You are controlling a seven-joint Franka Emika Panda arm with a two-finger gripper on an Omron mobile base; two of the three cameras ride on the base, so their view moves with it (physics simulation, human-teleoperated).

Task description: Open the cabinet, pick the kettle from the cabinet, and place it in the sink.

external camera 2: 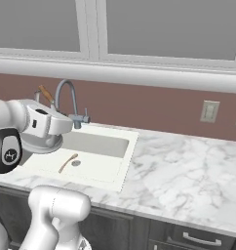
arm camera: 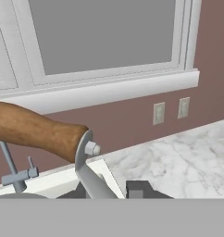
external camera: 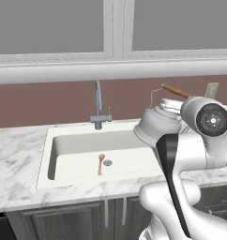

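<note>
Kettle (external camera: 155, 123) hangs in the air above the right end of the sink (external camera: 64, 140), carried by its arched handle, with the brown wooden bar (external camera: 175, 90) tilted up toward the wall. In the right base view the kettle body (external camera 2: 42, 141) sits over the left part of the sink (external camera 2: 98, 144), just in front of the faucet (external camera 2: 71, 97). In the hand view the wooden bar (arm camera: 37, 132) crosses the picture very close to the camera, with its metal bracket and bolt right above the finger tips. Jaws nearly closed and clenched on the kettle handle, as judged from that closeness; the contact itself is hidden.

Step in hand, by judgement: lowering the kettle into the sink. To do it well: move a little more toward the middle of the sink, away from the rim and from the faucet, then come straight down. Keep the kettle level, since it hangs tilted now and could tip when the bottom touches. Avoid landing on the small wooden spoon (external camera: 101, 163) lying beside the drain. Release only after the base rests flat on the sink floor.

Arm pose: forearm bent over the bench (external camera 2: 188, 171) edge, wrist reaching out sideways over the sink, hand held roughly level, well above the sink floor.
</note>
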